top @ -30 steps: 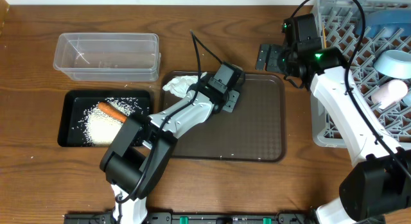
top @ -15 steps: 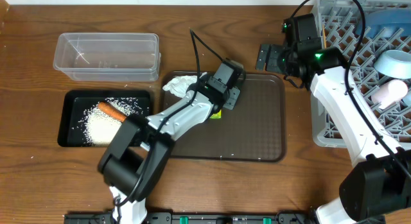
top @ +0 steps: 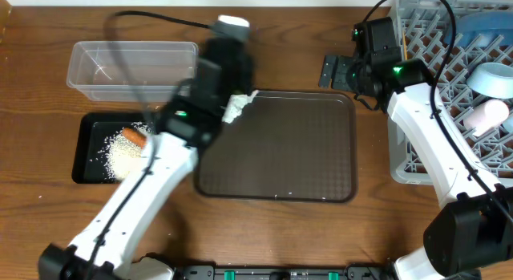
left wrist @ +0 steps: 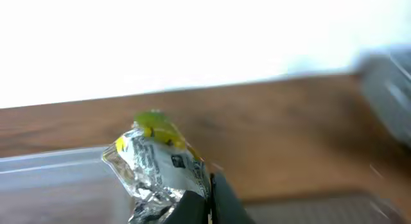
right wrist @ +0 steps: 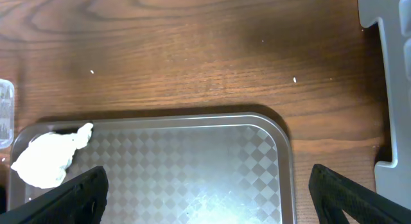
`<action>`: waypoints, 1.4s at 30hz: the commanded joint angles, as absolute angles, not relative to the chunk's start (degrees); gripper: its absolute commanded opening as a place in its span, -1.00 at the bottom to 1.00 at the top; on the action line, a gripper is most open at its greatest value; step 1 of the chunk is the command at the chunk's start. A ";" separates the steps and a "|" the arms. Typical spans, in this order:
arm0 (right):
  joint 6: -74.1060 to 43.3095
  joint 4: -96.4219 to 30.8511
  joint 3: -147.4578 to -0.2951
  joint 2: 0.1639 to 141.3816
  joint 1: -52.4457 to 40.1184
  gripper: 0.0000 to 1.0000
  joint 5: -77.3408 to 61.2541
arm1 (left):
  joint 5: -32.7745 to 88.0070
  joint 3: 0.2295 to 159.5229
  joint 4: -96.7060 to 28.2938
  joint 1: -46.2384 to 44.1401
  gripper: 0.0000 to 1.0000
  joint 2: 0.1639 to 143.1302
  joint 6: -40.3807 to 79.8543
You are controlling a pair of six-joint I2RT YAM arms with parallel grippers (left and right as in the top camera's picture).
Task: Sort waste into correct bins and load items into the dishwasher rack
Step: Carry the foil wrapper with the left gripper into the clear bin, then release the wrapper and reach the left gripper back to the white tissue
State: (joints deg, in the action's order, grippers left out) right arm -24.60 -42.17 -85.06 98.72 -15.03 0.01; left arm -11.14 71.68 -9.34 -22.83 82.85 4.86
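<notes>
We found the left tool (left wrist: 204,201) clamped shut on the foil wrapper (left wrist: 154,163), which was lifted off the counter (top: 48,208) close to the clear tub (top: 132,67); overhead, that arm was blurred. The right tool (right wrist: 207,176) hung with its jaws spread wide and empty over the far edge of the brown tray (top: 304,160). The crumpled paper (right wrist: 43,158) lay in that tray's far left corner. The rice (top: 122,160) and the carrot (top: 135,136) sat in the black tray (top: 86,127). The cup (top: 487,115) lay in the rack (top: 417,164).
</notes>
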 commanded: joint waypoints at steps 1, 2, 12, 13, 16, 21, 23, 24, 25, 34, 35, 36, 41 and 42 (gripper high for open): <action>-25.26 -42.06 -85.30 97.49 -15.81 0.99 0.64 | -12.43 71.75 -7.27 -16.86 -0.88 83.48 5.02; -25.23 -42.06 -85.30 97.49 -15.81 0.98 0.64 | -12.43 71.75 -5.87 -14.72 -0.88 83.92 5.69; -25.23 -42.06 -85.30 97.49 -15.81 0.98 0.64 | -1.91 71.75 14.59 0.08 -0.87 97.12 26.28; -25.23 -42.06 -85.30 97.49 -15.81 0.99 0.64 | -1.91 71.75 15.53 1.06 -0.87 98.63 28.53; -25.26 -42.06 -85.30 97.49 -15.81 0.99 0.64 | -1.91 71.75 16.03 3.29 -0.46 101.51 33.43; -25.23 -42.09 -85.30 97.49 -15.84 0.98 0.64 | -1.72 71.75 14.87 4.97 0.48 102.37 33.74; -25.26 -42.06 -85.30 97.49 -15.84 0.98 0.64 | 0.14 71.75 14.63 4.97 0.69 101.56 33.71; -25.26 -42.06 -85.30 97.49 -15.84 0.98 0.64 | 1.78 71.75 14.31 4.93 0.72 100.82 33.71; -25.23 -42.06 -85.30 97.49 -15.84 0.98 0.64 | 3.86 71.75 14.02 4.75 0.76 99.83 33.74; -25.26 -42.06 -85.30 97.49 -15.84 0.99 0.64 | 21.04 71.75 0.10 -1.32 0.96 89.65 32.99; -25.26 -42.06 -85.30 97.49 -15.84 0.98 0.64 | 19.77 71.75 -3.36 -2.52 0.96 89.56 32.60; -25.26 -42.06 -85.30 97.49 -15.81 0.98 0.64 | 18.00 71.75 -6.83 -3.81 0.97 89.67 32.60; -25.26 -42.06 -85.30 97.49 -15.81 0.99 0.64 | 14.85 71.72 -20.67 -11.66 0.97 93.54 15.07; -25.26 -42.06 -85.30 97.49 -15.81 0.99 0.64 | 14.13 71.72 -21.87 -13.47 0.97 94.80 11.64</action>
State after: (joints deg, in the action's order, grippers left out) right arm -24.60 -42.15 -85.06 98.72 -15.03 0.01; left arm 15.75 72.01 -19.75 -9.98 91.64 24.77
